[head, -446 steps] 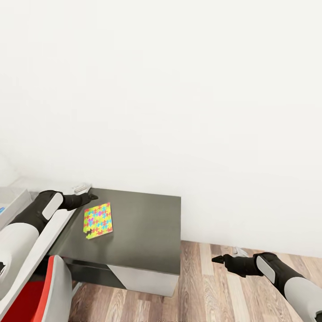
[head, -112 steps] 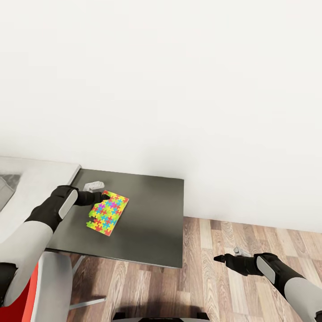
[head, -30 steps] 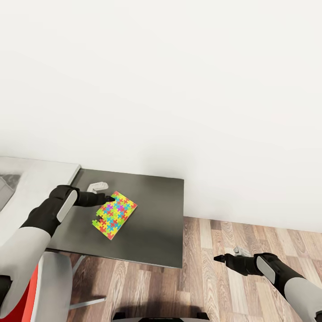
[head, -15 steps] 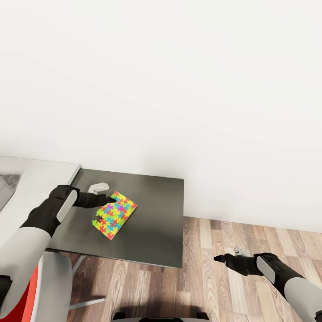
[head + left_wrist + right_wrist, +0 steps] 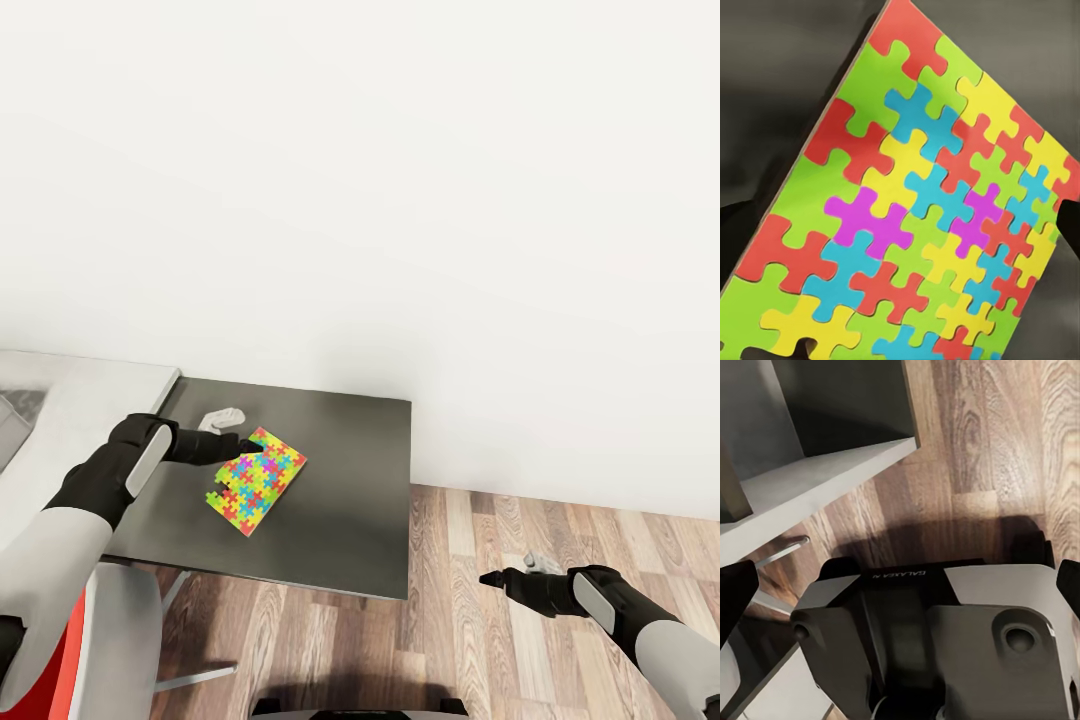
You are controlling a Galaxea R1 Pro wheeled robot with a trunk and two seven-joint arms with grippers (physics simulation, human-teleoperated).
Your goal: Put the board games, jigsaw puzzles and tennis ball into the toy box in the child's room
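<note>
While my left gripper (image 5: pixel 247 446) sits right at the near corner of the jigsaw puzzle (image 5: pixel 257 481), I cannot tell if its jaws are pinching the sheet or just touching it. In the left wrist view the puzzle (image 5: pixel 922 225) looks big and close, with a dark fingertip (image 5: pixel 735 225) on one side of the sheet and another past the far edge, so the jaws look spread wide around it.

The puzzle lies flat on the dark table (image 5: pixel 350 500), near the table's left part, and it is very thin. I think the best way is to go slow. I want one finger to slip under the edge and the other to press on top. If I push too hard sideways, the sheet may just slide away on the smooth top. I could also nudge it to the table's edge, so a corner sticks out and is easy to pinch.

My right gripper (image 5: pixel 490 578) hangs low over the wood floor (image 5: pixel 480 640), well apart from the table. It is wide open with nothing in it.
</note>
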